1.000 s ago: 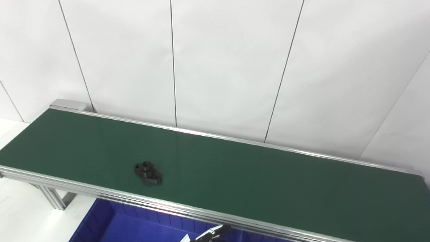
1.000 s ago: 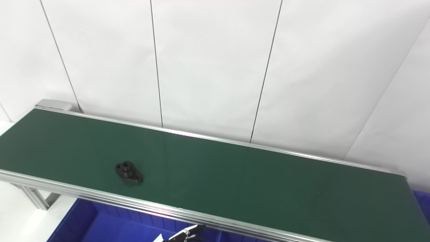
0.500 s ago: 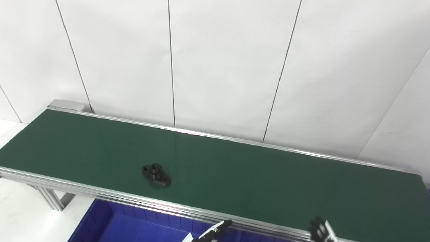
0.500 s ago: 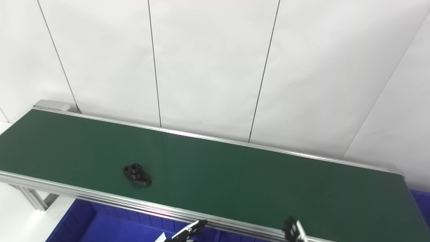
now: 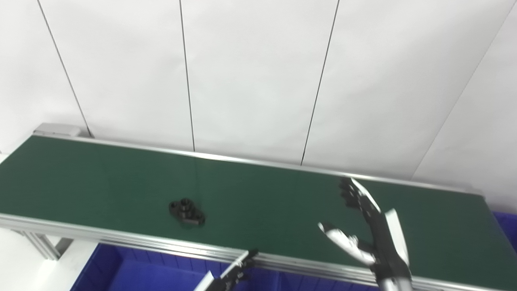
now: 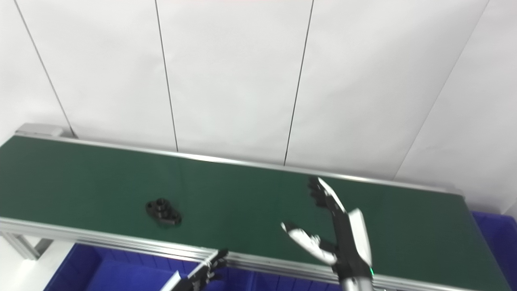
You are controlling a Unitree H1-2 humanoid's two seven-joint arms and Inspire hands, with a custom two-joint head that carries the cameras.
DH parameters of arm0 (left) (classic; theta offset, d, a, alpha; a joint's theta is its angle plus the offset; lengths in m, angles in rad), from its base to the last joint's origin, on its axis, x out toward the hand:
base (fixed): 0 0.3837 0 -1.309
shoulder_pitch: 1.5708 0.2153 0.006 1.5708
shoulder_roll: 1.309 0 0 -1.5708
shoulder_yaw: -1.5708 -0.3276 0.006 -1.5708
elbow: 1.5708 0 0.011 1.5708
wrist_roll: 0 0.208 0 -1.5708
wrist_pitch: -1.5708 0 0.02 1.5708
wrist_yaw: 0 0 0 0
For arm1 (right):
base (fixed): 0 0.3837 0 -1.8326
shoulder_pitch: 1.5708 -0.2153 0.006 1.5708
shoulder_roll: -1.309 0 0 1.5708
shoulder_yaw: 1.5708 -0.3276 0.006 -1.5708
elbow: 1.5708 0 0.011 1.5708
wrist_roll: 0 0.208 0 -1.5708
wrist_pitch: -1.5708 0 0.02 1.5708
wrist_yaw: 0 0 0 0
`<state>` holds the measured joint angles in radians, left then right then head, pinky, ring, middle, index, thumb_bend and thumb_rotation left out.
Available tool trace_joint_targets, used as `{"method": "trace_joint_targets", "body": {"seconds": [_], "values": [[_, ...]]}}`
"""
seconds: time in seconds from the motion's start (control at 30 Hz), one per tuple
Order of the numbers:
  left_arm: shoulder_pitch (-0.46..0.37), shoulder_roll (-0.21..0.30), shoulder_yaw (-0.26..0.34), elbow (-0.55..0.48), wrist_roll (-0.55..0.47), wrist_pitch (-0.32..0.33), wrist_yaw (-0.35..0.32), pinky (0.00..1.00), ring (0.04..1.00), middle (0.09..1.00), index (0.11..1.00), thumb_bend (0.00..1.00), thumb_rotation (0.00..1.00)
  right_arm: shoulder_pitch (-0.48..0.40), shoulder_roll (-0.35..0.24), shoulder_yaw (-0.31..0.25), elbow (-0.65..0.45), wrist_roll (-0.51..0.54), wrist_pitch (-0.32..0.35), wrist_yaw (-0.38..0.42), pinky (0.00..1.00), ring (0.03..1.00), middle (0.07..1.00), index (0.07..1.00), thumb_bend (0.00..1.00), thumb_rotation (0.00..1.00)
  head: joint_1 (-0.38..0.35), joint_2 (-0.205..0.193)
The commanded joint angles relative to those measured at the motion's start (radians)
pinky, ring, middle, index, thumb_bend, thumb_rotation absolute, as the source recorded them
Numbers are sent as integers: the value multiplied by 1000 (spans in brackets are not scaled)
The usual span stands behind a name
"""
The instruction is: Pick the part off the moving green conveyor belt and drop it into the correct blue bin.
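Note:
A small black flanged part point(image 5: 186, 210) lies on the green conveyor belt point(image 5: 121, 178), left of centre and near its front rail. My right hand point(image 5: 369, 230) is raised over the right half of the belt, open, fingers stretched up and thumb spread to the left, holding nothing. It is well to the right of the part. Only the fingertips of my left hand point(image 5: 236, 271) show at the bottom edge, below the front rail and over a blue bin point(image 5: 133, 275); whether that hand is open or shut does not show.
The belt's aluminium front rail point(image 5: 121, 240) runs across the lower picture, on a metal leg point(image 5: 40, 248) at the left. Another blue bin point(image 6: 499, 238) sits past the belt's right end. A white panelled wall point(image 5: 258, 72) rises directly behind the belt.
My right hand has risen from the bottom edge to above the belt's right half. The part has drifted slightly right along the belt. The camera has shifted, sliding the scene left.

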<state>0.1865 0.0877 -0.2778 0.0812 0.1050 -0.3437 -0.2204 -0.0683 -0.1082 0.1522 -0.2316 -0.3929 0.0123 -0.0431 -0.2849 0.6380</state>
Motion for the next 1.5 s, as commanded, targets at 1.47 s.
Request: {"method": "trace_joint_targets", "body": {"seconds": [1.47], "values": [[-2, 51, 36, -58, -60, 33, -53, 875, 937, 961, 936, 829, 410, -614, 51, 251, 550, -268, 326, 187, 715, 826, 877, 871, 851, 468, -29, 39]]}}
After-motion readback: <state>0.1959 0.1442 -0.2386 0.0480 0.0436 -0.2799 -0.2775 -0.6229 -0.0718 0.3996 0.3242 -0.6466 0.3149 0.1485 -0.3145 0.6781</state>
